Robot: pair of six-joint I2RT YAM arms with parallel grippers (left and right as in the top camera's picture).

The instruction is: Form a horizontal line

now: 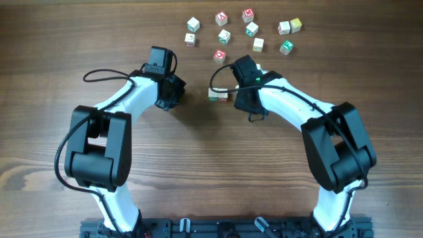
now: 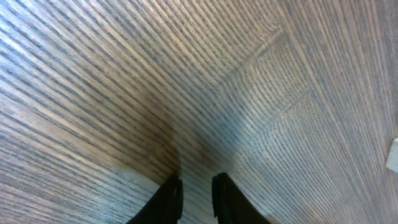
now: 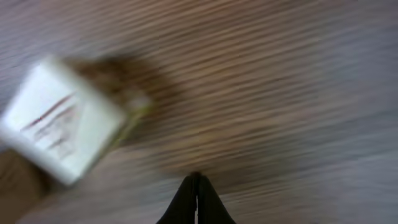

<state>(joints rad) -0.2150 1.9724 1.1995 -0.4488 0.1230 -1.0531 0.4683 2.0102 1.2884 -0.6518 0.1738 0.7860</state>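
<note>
Our two arms reach in toward the middle of the table.

Our left arm (image 1: 119, 99) bends up from the near edge and points the left gripper (image 2: 196, 186) down close over the table, fingers (image 2: 169, 198) a narrow gap apart, gripping nothing. Our right arm (image 1: 291, 102) mirrors it, the right gripper (image 3: 196, 180) low over the table with fingers pressed together, empty.

The counter (image 1: 198, 152) is wood with fine, straight grain, matt but catching a pale sheen in places. The left arm (image 1: 125, 99) and right arm (image 1: 291, 102) wear smooth, faintly glossy white plastic shells with matt black joints. The left gripper (image 2: 196, 182) and right gripper (image 3: 196, 177) look like matt black plastic. The loose letter cubes (image 1: 225, 36) have smooth whitish faces with coloured print.
</note>
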